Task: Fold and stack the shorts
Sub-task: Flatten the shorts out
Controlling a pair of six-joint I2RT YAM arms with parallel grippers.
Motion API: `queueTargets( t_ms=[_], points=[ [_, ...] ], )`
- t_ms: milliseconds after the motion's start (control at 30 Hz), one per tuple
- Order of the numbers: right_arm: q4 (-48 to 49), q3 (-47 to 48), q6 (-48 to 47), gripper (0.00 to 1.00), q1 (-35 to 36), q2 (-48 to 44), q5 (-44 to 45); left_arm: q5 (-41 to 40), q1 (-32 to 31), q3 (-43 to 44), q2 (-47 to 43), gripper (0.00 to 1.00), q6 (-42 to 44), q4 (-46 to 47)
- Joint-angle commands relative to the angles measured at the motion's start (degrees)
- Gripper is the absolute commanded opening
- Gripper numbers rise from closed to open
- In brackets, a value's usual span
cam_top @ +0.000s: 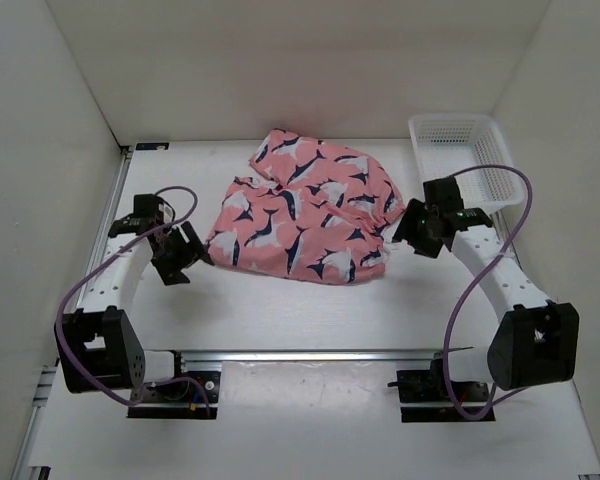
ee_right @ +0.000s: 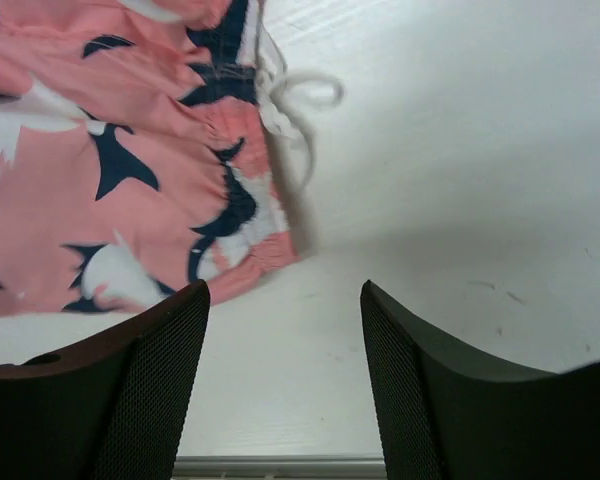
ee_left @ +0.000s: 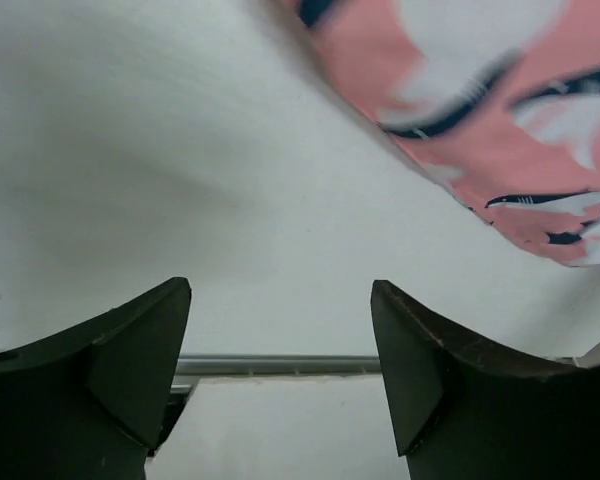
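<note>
The salmon-pink shorts point(cam_top: 305, 205) with navy-and-white shark shapes lie spread on the white table, partly folded, in the middle of the top view. My left gripper point(cam_top: 195, 252) is open and empty just off the shorts' left edge; in the left wrist view the shorts point(ee_left: 500, 120) fill the upper right, beyond my gripper point(ee_left: 280, 300). My right gripper point(cam_top: 398, 232) is open and empty just off their right edge. In the right wrist view the waistband corner point(ee_right: 250, 240) and white drawstring point(ee_right: 295, 100) lie ahead of my gripper point(ee_right: 285, 300), to its left.
A white plastic mesh basket point(cam_top: 462, 160) stands at the back right, just behind the right arm. White walls enclose the table on the left, back and right. A metal rail point(cam_top: 310, 353) runs along the near edge between the arm bases.
</note>
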Motion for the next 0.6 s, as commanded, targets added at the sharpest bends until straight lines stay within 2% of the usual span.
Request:
queueTargets(
  t_ms=[0, 33, 100, 133, 167, 200, 267, 300, 367, 400, 433, 500, 567],
  points=[
    [1.72, 0.34, 0.62, 0.66, 0.05, -7.13, 5.76, 0.2, 0.01, -0.74, -3.91, 0.83, 0.74, 3.31],
    [0.58, 0.34, 0.62, 0.58, 0.05, -7.75, 5.76, -0.33, 0.01, -0.74, -3.92, 0.71, 0.74, 3.31],
    [-0.66, 0.34, 0.62, 0.46, 0.05, -8.89, 5.15, -1.73, 0.01, -0.74, -4.45, 0.53, 0.74, 3.31],
    [-1.71, -0.36, 0.62, 0.4, 0.05, -8.9, 4.36, -1.74, 0.01, -0.74, -4.45, 0.41, 0.74, 3.31],
    [-1.72, -1.24, 1.32, 0.3, 0.05, -8.9, 3.31, -2.35, 0.01, -0.74, -3.4, 0.25, 0.74, 3.31],
    [-1.72, -3.51, 1.33, 0.27, 0.05, -9.42, 1.99, -2.35, 0.01, -0.74, -2.7, 0.22, 0.22, 3.31],
    [-1.72, -6.5, 3.87, 0.24, 0.05, -9.95, -3.01, -2.35, 0.01, -1.26, 0.19, 0.22, 0.21, 3.31],
    [-0.85, -8.17, 4.75, 0.24, 0.05, -9.95, -4.86, -1.83, 0.01, -1.26, 1.34, 0.35, -0.31, 4.01],
    [1.17, -12.83, 7.29, 0.3, 0.05, -10.48, -7.85, -1.3, -0.6, -1.88, 3.36, 0.51, -0.31, 4.8],
    [1.97, -14.24, 8.09, 0.38, 0.05, -10.48, -10.3, -1.3, -1.39, -2.4, 4.94, 0.63, -0.84, 5.42],
    [2.84, -16.6, 8.97, 0.44, 0.05, -11.09, -11.37, -0.78, -1.4, -2.93, 5.74, 0.8, -1.54, 6.9],
    [5.74, -18.46, 10.81, 0.61, 0.05, -11.62, -12.87, -0.25, -1.4, -2.93, 8.37, 0.91, -2.15, 8.93],
    [8.2, -19.7, 11.6, 0.7, 0.05, -11.62, -14.27, -0.24, -1.4, -2.15, 10.83, 0.97, -2.68, 10.78]
  ],
)
